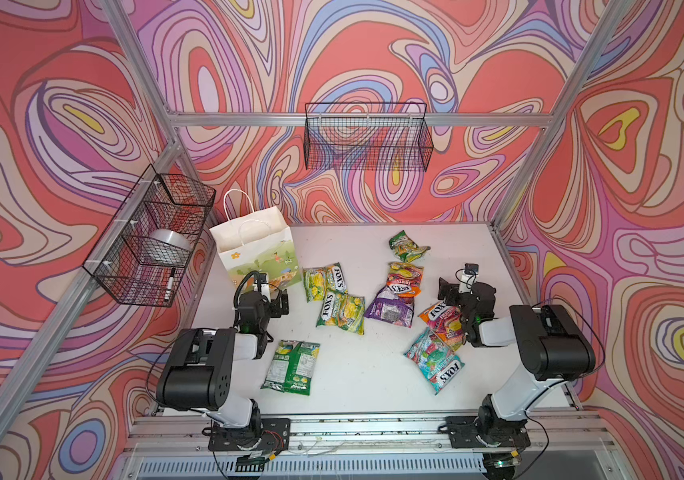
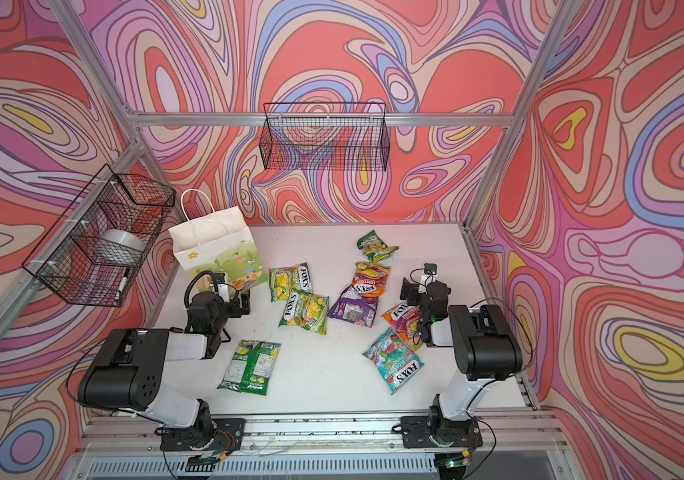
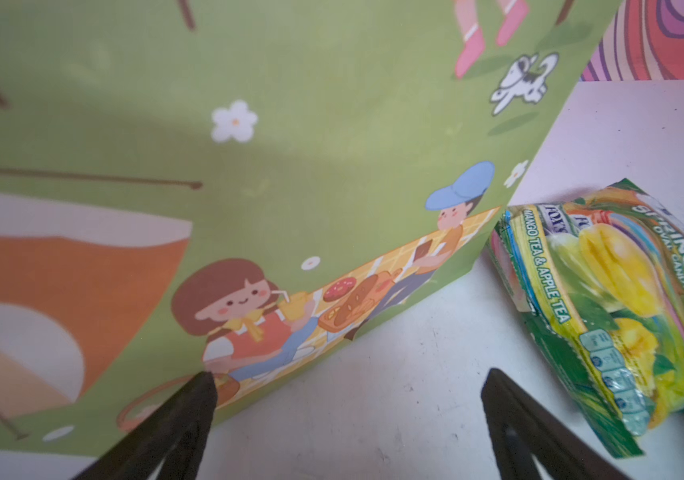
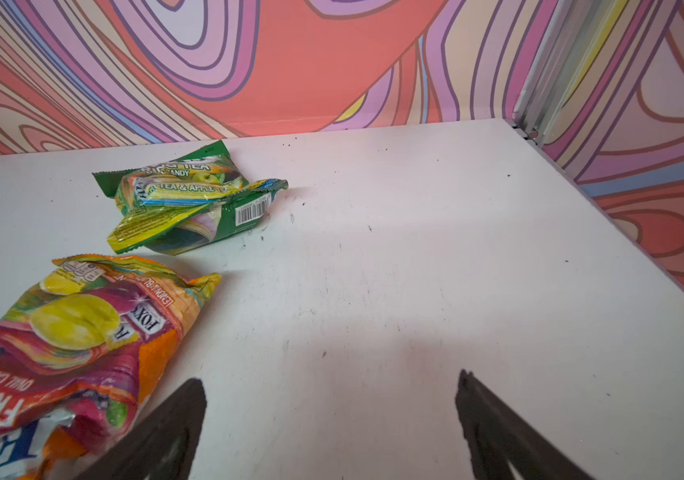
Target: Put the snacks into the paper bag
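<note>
Eight or so glossy, crinkly FOX'S candy packets point(image 1: 342, 313) lie loose on the white tabletop point(image 1: 373, 386) in both top views, so the job looks barely begun, if begun at all. Green-yellow ones sit toward the middle. A crumpled green packet point(image 4: 190, 199) lies alone near the back wall. An orange packet point(image 4: 82, 332) touches a purple packet point(image 1: 390, 309). A second orange one point(image 1: 442, 322) and a teal-pink packet point(image 1: 435, 361) lie by the right arm, and a green packet lying back-up point(image 1: 292, 365) is by the left arm.

The white paper carrier bag point(image 1: 248, 249), with twisted-cord handles and a green cartoon print, stands upright at the back left of the tabletop. Its inside is hidden, so I cannot tell whether anything is in it. One green-yellow packet point(image 3: 606, 299) lies just beside its bottom corner.

The left tool point(image 3: 350, 384) is spread wide and empty, low in front of the bag's printed face. The right tool point(image 4: 329, 386) is likewise wide apart and empty, over bare tabletop beside the orange packet. By my judgement, every visible packet remains to be picked up and dropped in.
</note>
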